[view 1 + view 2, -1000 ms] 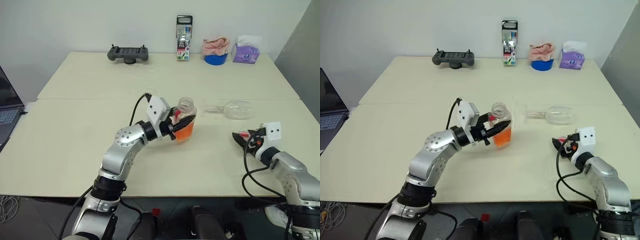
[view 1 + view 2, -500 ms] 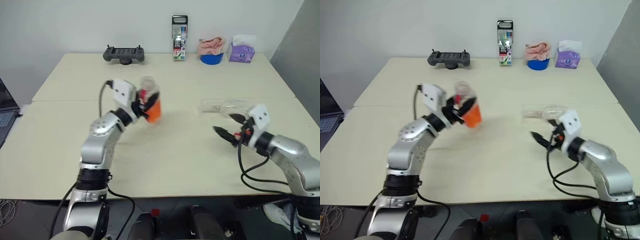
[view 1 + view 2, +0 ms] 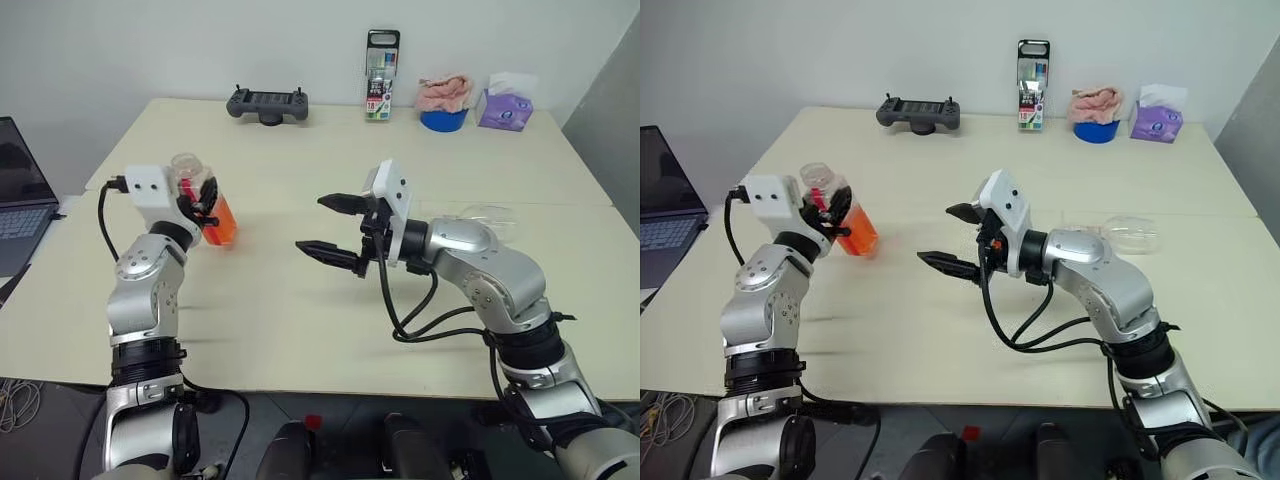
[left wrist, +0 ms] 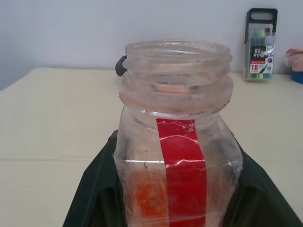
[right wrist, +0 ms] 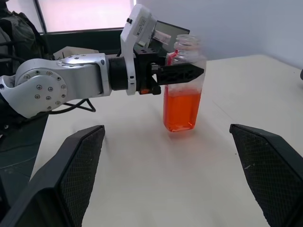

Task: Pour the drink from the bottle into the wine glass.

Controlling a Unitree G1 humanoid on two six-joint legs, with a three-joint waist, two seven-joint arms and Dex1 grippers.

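Now the left gripper point(image 3: 200, 196) clamps the uncapped bottle point(image 3: 205, 205) upright; the right gripper point(image 3: 333, 228) gapes empty — next it must right the glass point(image 3: 487, 220) (toppled, at its three o'clock).

Wine glass point(image 3: 487, 216): stem and foot hidden behind right arm. Bottle point(image 4: 176, 142): base cut off by frame edge in left wrist view. Laptop point(image 3: 22, 205): cropped by frame edge.

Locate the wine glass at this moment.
The wine glass lies on its side on the table, on the robot's right, just behind the right arm, with the tissue box beyond it.
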